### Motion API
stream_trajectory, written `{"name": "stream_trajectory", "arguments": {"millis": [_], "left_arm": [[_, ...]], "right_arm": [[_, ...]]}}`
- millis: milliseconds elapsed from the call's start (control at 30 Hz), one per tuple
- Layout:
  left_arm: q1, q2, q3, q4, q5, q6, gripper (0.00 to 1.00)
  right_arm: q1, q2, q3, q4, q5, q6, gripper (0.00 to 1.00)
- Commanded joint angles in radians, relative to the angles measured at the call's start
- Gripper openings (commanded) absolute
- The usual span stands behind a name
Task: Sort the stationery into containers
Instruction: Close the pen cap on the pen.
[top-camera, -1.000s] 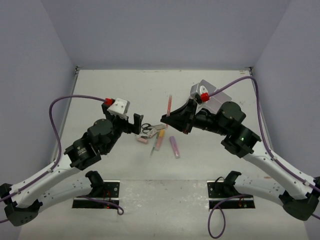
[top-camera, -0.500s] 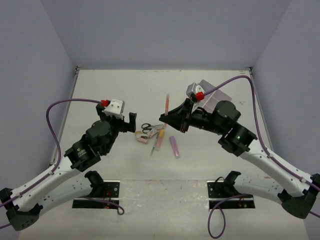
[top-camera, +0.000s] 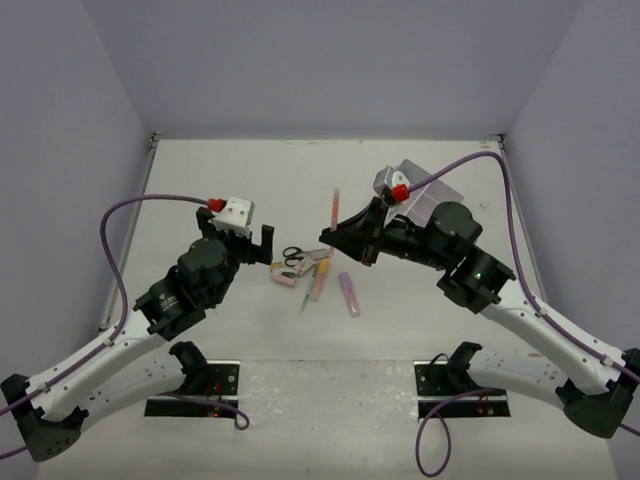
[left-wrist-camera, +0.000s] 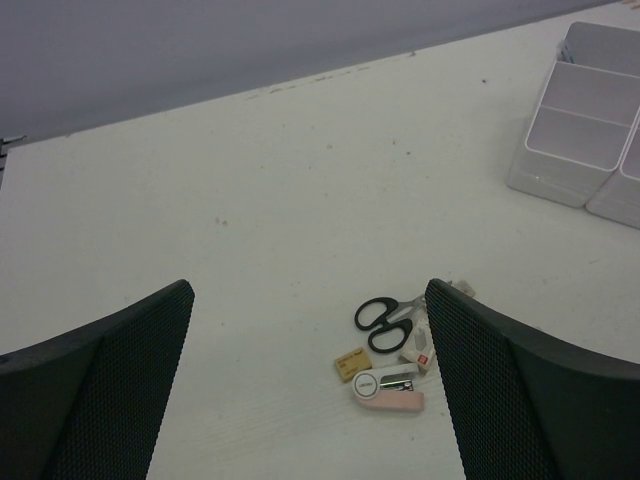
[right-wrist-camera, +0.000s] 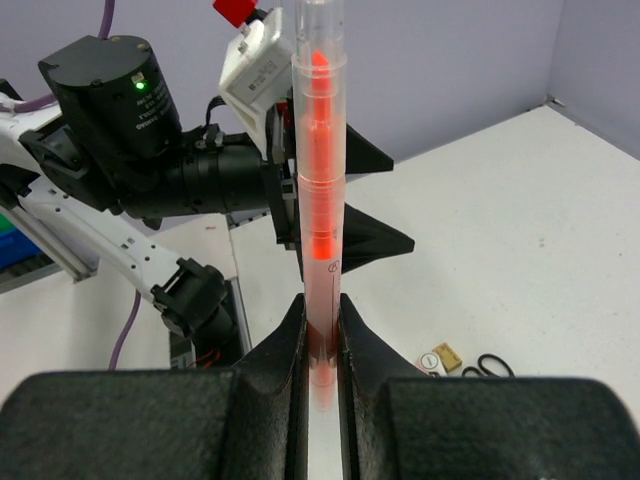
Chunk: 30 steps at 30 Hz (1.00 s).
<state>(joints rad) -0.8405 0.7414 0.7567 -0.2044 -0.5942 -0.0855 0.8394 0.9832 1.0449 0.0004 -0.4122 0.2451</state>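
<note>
My right gripper (top-camera: 336, 240) (right-wrist-camera: 320, 335) is shut on the lower end of a translucent pink-red marker (top-camera: 333, 208) (right-wrist-camera: 318, 190), which stands upright above the table. On the table below lies loose stationery: black-handled scissors (top-camera: 293, 254) (left-wrist-camera: 384, 314), an orange marker (top-camera: 318, 282), a purple marker (top-camera: 348, 293), a thin grey pen (top-camera: 305, 297), a pink piece (top-camera: 283, 281) (left-wrist-camera: 390, 391) and a small yellow eraser (left-wrist-camera: 350, 363). My left gripper (top-camera: 266, 245) (left-wrist-camera: 310, 296) hangs open just left of this pile with nothing between its fingers. The white divided container (top-camera: 428, 195) (left-wrist-camera: 585, 140) stands behind my right arm, partly hidden.
Lilac walls close off the table at the back and on both sides. The two arms face each other closely over the pile; my left arm (right-wrist-camera: 150, 130) fills the background of the right wrist view. Purple cables arch over each arm.
My right gripper has stayed nearly in place with the marker still in it. My left wrist has moved slightly, its gripper still open.
</note>
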Motion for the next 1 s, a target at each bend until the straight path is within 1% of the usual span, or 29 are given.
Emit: {"name": "stream_trajectory", "arguments": {"millis": [0, 100, 233, 367, 467, 533, 633, 800, 967], "left_arm": [[0.014, 0.04, 0.005, 0.016, 0.036, -0.007, 1.0], [0.02, 0.054, 0.017, 0.002, 0.022, -0.014, 1.0], [0.024, 0.031, 0.001, 0.017, 0.019, -0.003, 1.0], [0.025, 0.028, 0.006, 0.0, 0.075, 0.015, 1.0], [0.035, 0.032, 0.011, -0.001, 0.077, 0.008, 1.0], [0.039, 0.029, -0.001, 0.015, 0.09, 0.003, 1.0], [0.04, 0.036, 0.005, -0.004, 0.126, 0.01, 1.0], [0.04, 0.013, 0.013, -0.025, 0.075, 0.032, 1.0], [0.041, -0.05, -0.014, 0.011, 0.06, 0.038, 1.0]], "right_arm": [[0.003, -0.052, 0.014, 0.015, -0.002, -0.01, 0.0], [0.003, -0.085, -0.007, 0.03, 0.006, -0.009, 0.0], [0.003, -0.095, -0.005, 0.025, 0.017, -0.016, 0.0], [0.003, -0.08, -0.004, 0.022, 0.013, -0.017, 0.0], [0.003, -0.069, -0.016, 0.039, -0.001, -0.021, 0.0], [0.003, -0.063, -0.017, 0.042, -0.002, -0.028, 0.0], [0.002, -0.063, -0.019, 0.036, 0.012, -0.037, 0.0], [0.003, -0.07, -0.028, 0.036, 0.036, -0.048, 0.0], [0.003, -0.04, -0.021, 0.034, 0.038, -0.043, 0.0]]}}
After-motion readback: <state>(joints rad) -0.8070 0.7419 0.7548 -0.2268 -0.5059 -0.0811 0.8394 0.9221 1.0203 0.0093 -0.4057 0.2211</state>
